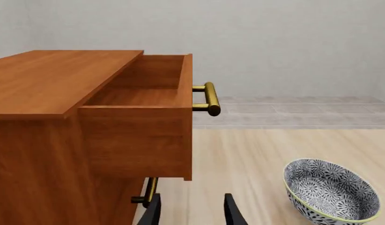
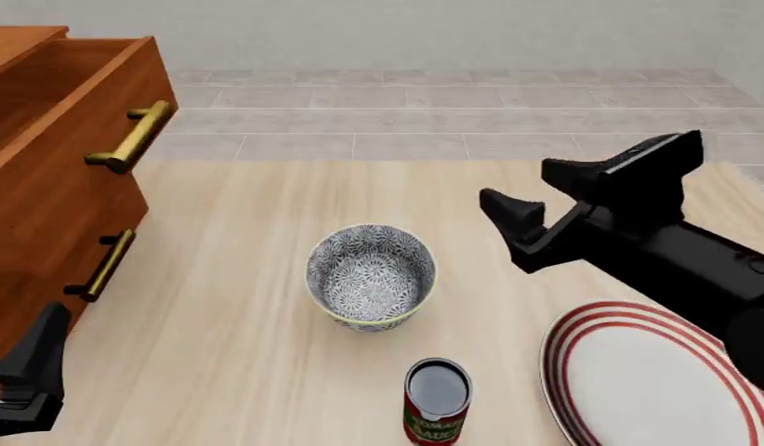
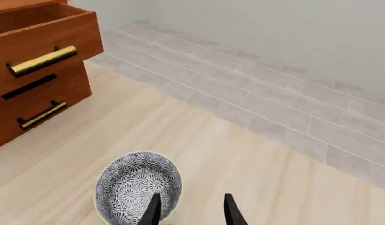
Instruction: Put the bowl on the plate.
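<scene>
Pale wood-grain tabletop [image 2: 233,307] fills the foreground, w/ grey tiled floor and a plain light wall behind.

Nearest the camera in the front view, a small cylindrical can w/ red-and-green label [image 2: 437,401] stands upright, open dark top showing. Just right of it, at the bottom-right corner, lies the large flat white plate w/ concentric red rings round its rim [image 2: 642,381], partly hidden by the right arm and cut off by the frame edge. At the bottom-left corner the black left gripper [image 2: 32,372] shows only in part, low beside the cabinet front; in the left wrist view its two finger tips [image 1: 191,211] stand apart w/ bare table between them, so jaws are spread, holding nothing.

Further in, approx. mid-table, sits the deep round bowl w/ dense blue-grey and white floral pattern and pale yellowish rim [image 2: 371,276], upright, on the table, not on the plate. It is just beyond the can, apart from it, and left of the plate, well clear of the rim.

Right of the bowl, the black right gripper [image 2: 581,200] hangs above the table, beyond the plate, jaws spread wide and empty. In the right wrist view its fingers [image 3: 191,208] sit at the bowl's [image 3: 138,186] edge; touching or not, cannot tell.

Farthest, at left, stands a reddish-brown wooden drawer cabinet [image 2: 47,186] w/ brass bar handles [image 2: 132,137]; top drawer [image 1: 149,89] is pulled out.
</scene>
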You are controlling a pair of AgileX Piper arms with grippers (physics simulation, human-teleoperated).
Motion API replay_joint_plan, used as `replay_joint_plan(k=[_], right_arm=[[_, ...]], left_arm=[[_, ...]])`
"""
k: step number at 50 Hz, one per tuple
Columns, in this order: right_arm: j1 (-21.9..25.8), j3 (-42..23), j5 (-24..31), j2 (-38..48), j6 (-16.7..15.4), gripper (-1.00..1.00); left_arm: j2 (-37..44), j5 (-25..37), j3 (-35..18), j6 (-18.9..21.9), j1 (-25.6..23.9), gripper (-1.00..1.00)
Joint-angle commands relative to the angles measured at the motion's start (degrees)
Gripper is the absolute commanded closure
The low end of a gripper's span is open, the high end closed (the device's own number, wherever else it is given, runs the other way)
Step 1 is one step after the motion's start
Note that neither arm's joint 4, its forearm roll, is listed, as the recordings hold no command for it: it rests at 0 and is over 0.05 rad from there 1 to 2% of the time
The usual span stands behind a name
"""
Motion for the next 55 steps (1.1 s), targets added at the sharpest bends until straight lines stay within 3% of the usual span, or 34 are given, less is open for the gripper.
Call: replay_joint_plan(k=[1,14,16,18,19,25,28,38,55], right_arm=[[3.02,-7.84,3.93,11.25,0.83,-1.0],[3.13,-13.43,10.09,17.43,2.43,-1.0],[3.45,-13.75,10.68,18.11,4.95,-1.0],[4.28,-13.97,11.42,19.63,4.98,-1.0],[3.75,-14.1,11.33,19.94,4.07,-1.0],[4.43,-15.19,12.62,22.01,6.1,-1.0],[3.56,-16.11,13.54,23.72,5.2,-1.0],[3.42,-18.26,14.91,28.14,8.49,-1.0],[0.35,-24.27,18.26,37.25,6.24,-1.0]], left_arm=[[0.0,0.0,0.0,0.0,0.0,-1.0],[0.0,0.0,0.0,0.0,0.0,-1.0],[0.0,0.0,0.0,0.0,0.0,-1.0],[0.0,0.0,0.0,0.0,0.0,-1.0],[0.0,0.0,0.0,0.0,0.0,-1.0],[0.0,0.0,0.0,0.0,0.0,-1.0],[0.0,0.0,0.0,0.0,0.0,-1.0],[0.0,0.0,0.0,0.0,0.0,-1.0],[0.0,0.0,0.0,0.0,0.0,-1.0]])
